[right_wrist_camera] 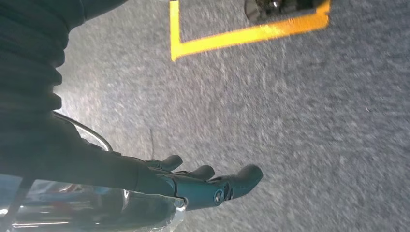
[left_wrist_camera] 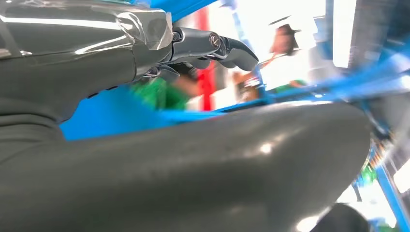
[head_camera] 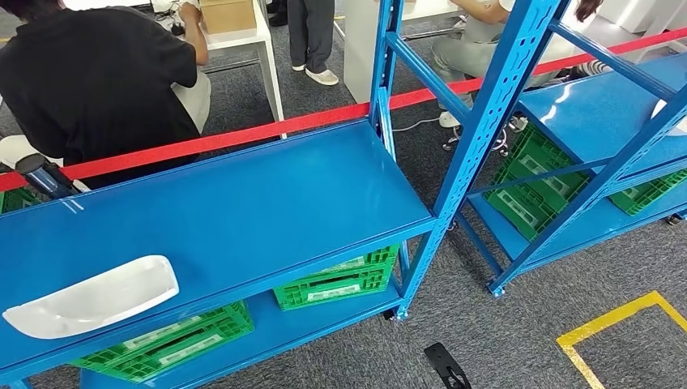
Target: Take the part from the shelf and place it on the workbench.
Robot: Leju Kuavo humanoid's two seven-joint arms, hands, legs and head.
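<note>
White and curved, the part [head_camera: 93, 296] lies untouched on your blue shelf [head_camera: 243, 211] near its front edge, within easy reach, while your right hand [right_wrist_camera: 203, 186] hangs over carpet, fingers extended and empty; your left hand's [left_wrist_camera: 208, 48] grip I cannot tell.

White part [head_camera: 93, 296]; blue shelf [head_camera: 243, 211]; green crates [head_camera: 340, 279]; red tape [head_camera: 243, 134]; grey carpet [head_camera: 502, 340], yellow line [head_camera: 616, 320].

Glossy silver arm casing, dark grey hand [right_wrist_camera: 212, 186], visible screws
</note>
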